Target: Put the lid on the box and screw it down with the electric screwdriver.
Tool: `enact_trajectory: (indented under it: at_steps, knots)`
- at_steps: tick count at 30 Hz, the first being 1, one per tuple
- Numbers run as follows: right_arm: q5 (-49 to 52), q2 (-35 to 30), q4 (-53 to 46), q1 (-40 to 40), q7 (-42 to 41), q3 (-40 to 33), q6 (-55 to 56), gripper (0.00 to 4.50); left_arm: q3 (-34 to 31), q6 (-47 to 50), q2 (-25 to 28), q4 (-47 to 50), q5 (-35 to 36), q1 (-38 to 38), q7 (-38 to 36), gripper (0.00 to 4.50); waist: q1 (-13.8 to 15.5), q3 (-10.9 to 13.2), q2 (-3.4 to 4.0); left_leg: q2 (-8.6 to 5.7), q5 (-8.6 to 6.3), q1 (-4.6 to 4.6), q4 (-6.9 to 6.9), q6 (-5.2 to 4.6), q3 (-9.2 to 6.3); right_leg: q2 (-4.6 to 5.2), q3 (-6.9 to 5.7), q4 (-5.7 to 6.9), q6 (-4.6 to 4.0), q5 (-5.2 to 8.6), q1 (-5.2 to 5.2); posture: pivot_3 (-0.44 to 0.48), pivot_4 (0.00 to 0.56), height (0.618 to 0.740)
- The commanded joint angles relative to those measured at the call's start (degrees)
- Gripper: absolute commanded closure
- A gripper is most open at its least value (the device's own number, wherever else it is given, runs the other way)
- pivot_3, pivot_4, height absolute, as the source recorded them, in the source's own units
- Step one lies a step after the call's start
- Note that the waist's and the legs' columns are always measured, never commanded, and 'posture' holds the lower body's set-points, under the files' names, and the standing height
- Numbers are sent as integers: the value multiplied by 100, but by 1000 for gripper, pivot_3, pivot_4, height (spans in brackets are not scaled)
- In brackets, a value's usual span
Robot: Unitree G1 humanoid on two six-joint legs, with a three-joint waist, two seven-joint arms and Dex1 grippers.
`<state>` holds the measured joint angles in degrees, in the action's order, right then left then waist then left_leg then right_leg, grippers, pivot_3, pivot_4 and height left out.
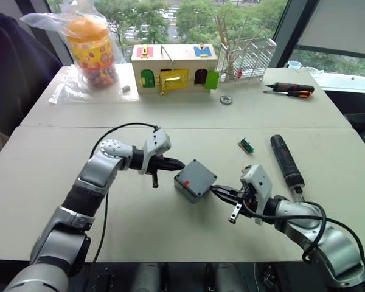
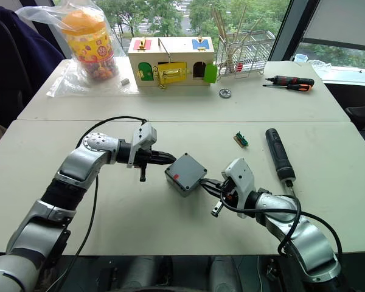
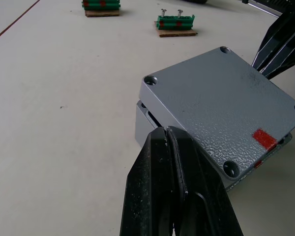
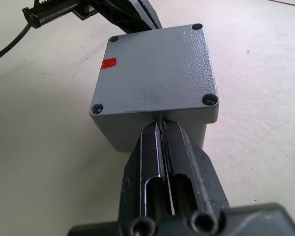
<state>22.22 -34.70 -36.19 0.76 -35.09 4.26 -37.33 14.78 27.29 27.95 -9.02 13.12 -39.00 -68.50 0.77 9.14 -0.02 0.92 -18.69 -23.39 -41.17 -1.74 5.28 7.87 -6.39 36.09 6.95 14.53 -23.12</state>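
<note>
Here, in the left eye view, the small grey plastic box (image 1: 194, 180) sits mid-table with the flat square grey lid (image 1: 198, 175) on top, between both grippers. The thick black cylindrical electric screwdriver (image 1: 286, 160) lies apart on the table, beyond the right arm. In the left wrist view, the left gripper (image 3: 166, 132) has its fingers pressed together at the lid's edge. In the right wrist view, the right gripper (image 4: 160, 124) is likewise closed, tips against the box's side.
</note>
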Motion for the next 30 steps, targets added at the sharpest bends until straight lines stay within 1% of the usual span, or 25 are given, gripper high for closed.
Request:
enact_trajectory:
  at_steps: [1, 22, 30]
  knots:
    - [77, 91, -159, -160, 12, 45, 35, 4448, -46, -7, -43, 199, 113, -3, -14, 4500, 0, 0, 0, 0, 0, 0, 0, 0, 0, 0, 0, 0, 0, 0, 0, 0, 150, 711]
    - [0, 55, -54, -137, 6, 36, 91, 4448, 122, -93, 8, 310, 9, 116, 7, 4500, 4, 0, 0, 0, 0, 0, 0, 0, 0, 0, 0, 0, 0, 0, 0, 0, 150, 711]
    - [92, 47, -179, -75, 0, 44, 19, 4448, 127, -128, 13, 240, -47, 72, 52, 4500, 2, 0, 0, 0, 0, 0, 0, 0, 0, 0, 0, 0, 0, 0, 0, 0, 150, 711]
